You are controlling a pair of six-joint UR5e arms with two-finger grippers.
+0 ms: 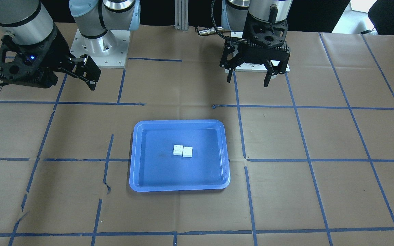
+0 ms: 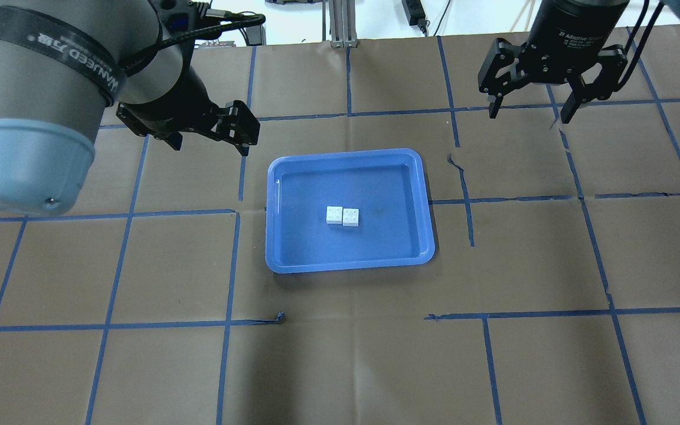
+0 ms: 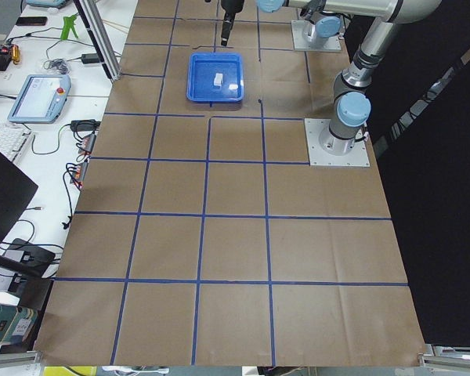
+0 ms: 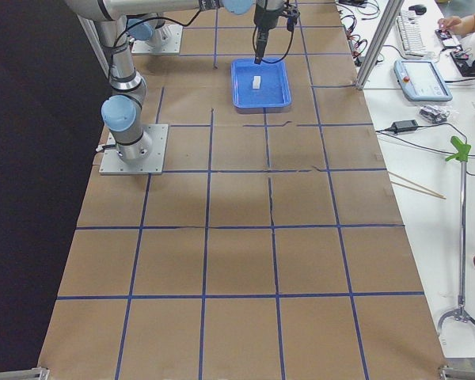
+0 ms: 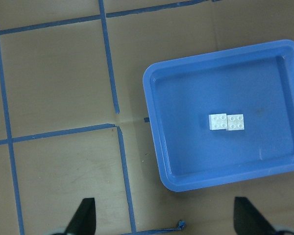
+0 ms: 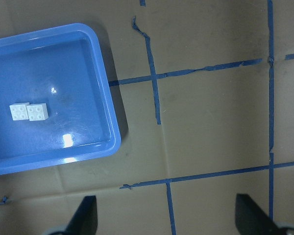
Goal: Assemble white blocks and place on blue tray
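Two white blocks [image 2: 343, 216] are sitting side by side and touching, studs up, near the middle of the blue tray [image 2: 349, 154], at the centre of the overhead frame. Each is showing all four studs, so neither is resting on the other; I'd say the joining is not yet done. The pair's long axis is running left to right across that frame, along the tray's longer side.

Going outward, the left gripper [image 2: 207, 134] is hanging near the tray's upper-left corner, fingers spread wide and carrying nothing. In its wrist view the blocks are lying up and to the right of the fingertips. The right gripper [image 2: 528, 115] is hovering at the upper right of the frame, well apart from the tray, also gaping and empty. Its wrist view is putting the blocks at the far left. So the left arm is looking the nearer one, and either would be needing to travel inward and down toward the tray's centre.
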